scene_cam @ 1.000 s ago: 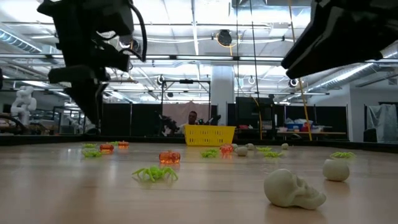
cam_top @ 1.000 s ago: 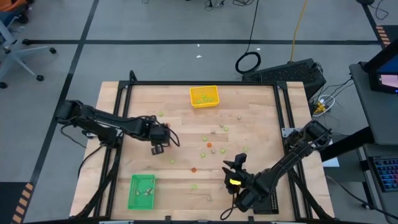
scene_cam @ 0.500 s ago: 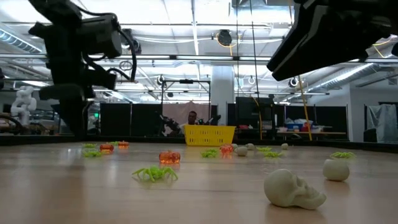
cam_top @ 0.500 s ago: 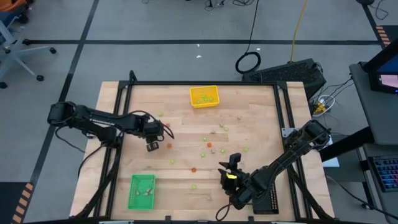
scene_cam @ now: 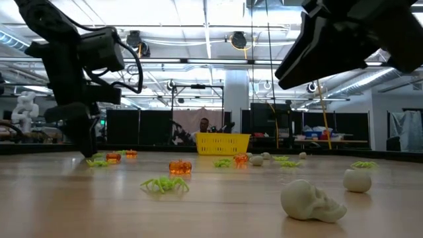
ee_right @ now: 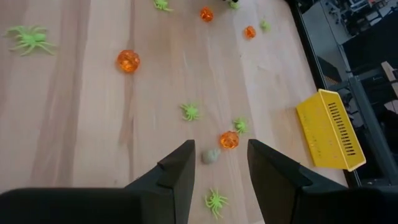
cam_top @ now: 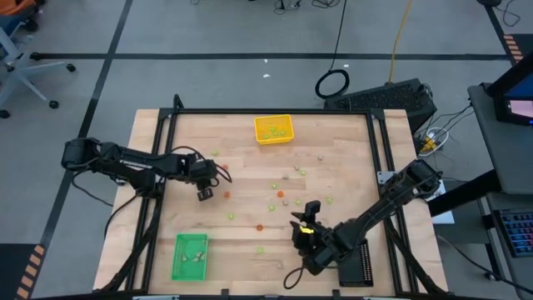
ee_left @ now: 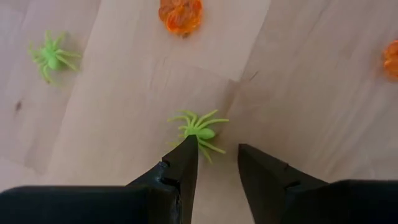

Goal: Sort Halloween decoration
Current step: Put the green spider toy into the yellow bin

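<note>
A: Two arms, one busy. The left gripper (cam_top: 203, 194) sits low over the surface (cam_top: 350, 150) on its left side, jaws apart, with a green spider (ee_left: 199, 130) just past the fingertips (ee_left: 188, 149).

B: How should it take it?

A: My judgement: ease forward until the spider's body lies between the jaws, then drop straight down and close on the body, not the thin legs, which would likely slip out. An orange pumpkin (ee_left: 180, 14) lies close beyond, so keep the approach short and don't nudge it.

B: Then where?

A: Probably the yellow tray at the far edge. That's a guess from what look like green spiders already in it.

B: And the right arm?

A: The right gripper (cam_top: 306, 227) hangs above the near right part, jaws apart and holding nothing.

B: Counts?

A: Two trays in the overhead view: green, and a yellow tray (cam_top: 274, 129) at the far edge. The loose pieces are scattered across the middle. The right wrist view shows four pumpkins, about seven spiders and one pale piece; overhead they are too small to count firmly.
</note>
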`<state>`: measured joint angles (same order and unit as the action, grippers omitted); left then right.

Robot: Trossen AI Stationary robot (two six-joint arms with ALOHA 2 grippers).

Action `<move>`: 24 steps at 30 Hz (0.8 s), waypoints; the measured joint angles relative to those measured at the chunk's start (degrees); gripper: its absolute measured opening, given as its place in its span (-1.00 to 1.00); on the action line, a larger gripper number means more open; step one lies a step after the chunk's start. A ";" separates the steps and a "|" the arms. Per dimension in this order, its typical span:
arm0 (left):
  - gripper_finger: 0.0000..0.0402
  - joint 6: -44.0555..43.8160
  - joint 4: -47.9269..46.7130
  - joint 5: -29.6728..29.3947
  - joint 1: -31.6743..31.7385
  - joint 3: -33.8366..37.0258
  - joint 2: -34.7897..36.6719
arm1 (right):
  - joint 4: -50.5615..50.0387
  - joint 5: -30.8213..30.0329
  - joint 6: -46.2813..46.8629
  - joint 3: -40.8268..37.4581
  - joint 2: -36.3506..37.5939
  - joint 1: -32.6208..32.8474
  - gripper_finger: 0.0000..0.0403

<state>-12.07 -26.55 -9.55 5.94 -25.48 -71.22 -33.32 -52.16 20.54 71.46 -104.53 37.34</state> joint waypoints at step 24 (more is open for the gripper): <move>-0.96 -4.11 2.67 0.48 -0.01 1.29 -0.17 | 1.86 0.04 0.77 0.00 0.00 -0.11 -0.34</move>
<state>-16.19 -23.88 -9.07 5.93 -24.18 -71.40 -31.46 -52.12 21.31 71.46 -104.53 37.23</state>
